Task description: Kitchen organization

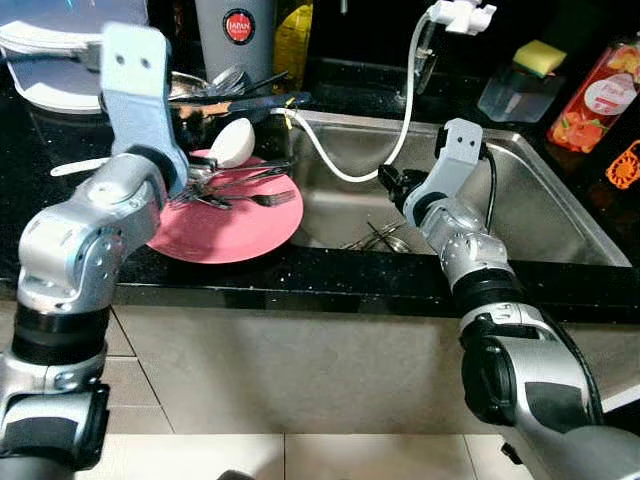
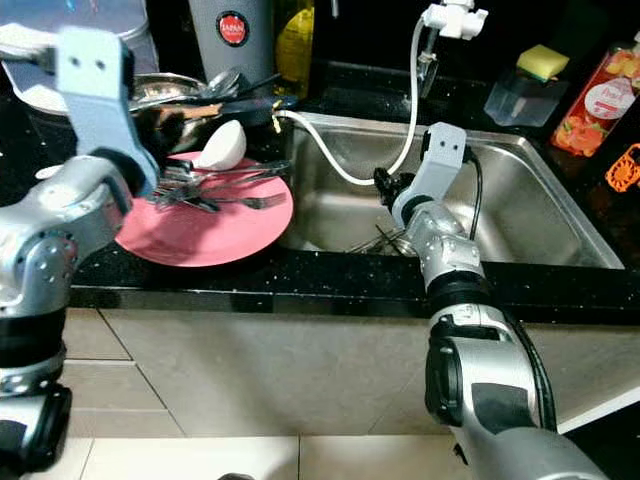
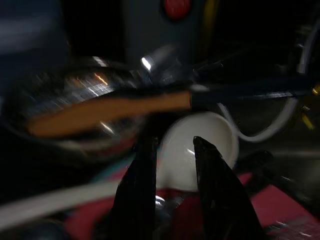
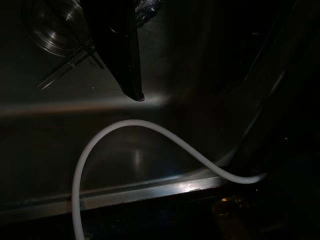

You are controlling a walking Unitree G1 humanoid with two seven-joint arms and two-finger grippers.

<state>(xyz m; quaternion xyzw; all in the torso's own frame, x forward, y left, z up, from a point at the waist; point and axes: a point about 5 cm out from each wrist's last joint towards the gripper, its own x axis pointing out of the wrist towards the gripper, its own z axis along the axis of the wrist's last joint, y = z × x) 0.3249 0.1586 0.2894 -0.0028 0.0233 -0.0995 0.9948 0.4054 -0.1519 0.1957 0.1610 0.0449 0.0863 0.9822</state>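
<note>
Left gripper (image 3: pixel 172 165) hovers narrowly parted over the pink plate's (image 1: pixel 235 235) cutlery (image 1: pixel 235 185) — sorting step; next, a clean pinch; right gripper (image 1: pixel 388 178) over the sink (image 1: pixel 560 215), fingers unreadable.

We're seeing a pink plate (image 1: pixel 230 240), white ladle (image 1: pixel 233 143), white hose (image 1: pixel 400 130), black speckled counter (image 1: pixel 330 272), steel-grey sink (image 1: pixel 545 210), yellow sponge (image 1: pixel 540 57), orange bottle (image 1: pixel 597 98) w/ fruit print.

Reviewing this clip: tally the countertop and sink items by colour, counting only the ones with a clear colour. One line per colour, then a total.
Pink: 1, plate
White: 2, ladle, hose
Yellow: 2, sponge, bottle behind the sink
Grey: 1, canister
Orange-red: 2, bottle, item at the right edge
Total: 8
The loose cutlery on the plate and in the sink is too tangled to count.
</note>
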